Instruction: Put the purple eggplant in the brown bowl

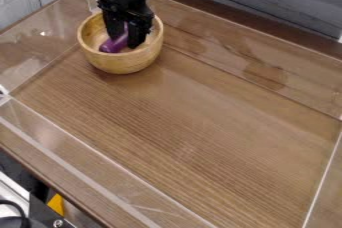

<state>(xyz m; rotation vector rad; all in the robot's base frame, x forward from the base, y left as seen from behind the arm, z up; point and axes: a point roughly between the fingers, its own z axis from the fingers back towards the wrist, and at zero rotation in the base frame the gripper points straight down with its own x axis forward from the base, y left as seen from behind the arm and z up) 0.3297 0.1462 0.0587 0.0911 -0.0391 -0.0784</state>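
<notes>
One yellow piece (pixel 55 204), at the lower left beyond the table edge; no part in the work.

One round light-brown wooden bowl (pixel 123 64), thick-rimmed, upright on the table toward the upper left. It serves as the receiving vessel; best left unmoved, so the arm's exit should not drag on the rim.

One small glossy purple toy eggplant (pixel 116 45), elongated, lying within the bowl, left of its middle and inside the rim. Placement appears all but complete; the step in hand is judged to be the release and withdrawal.

One black robot gripper (pixel 130 34), reaching down into the bowl from the far side, tips close beside the eggplant. Whether its pincer is spread or pressed together cannot be told, dark fingers overlapping at this scale; contact with the eggplant is likewise unclear. Handling advised: confirm that both fingers are free of the toy, then lift straight up before any sideways travel. A slanted exit could roll the glossy body, hook it with a fingertip or tip the bowl by its far rim. Slow first motion suits; speed may follow once the tips pass above the rim.

One brown wooden tabletop (pixel 221 107), extending to the right; no need of it for this step.
</notes>
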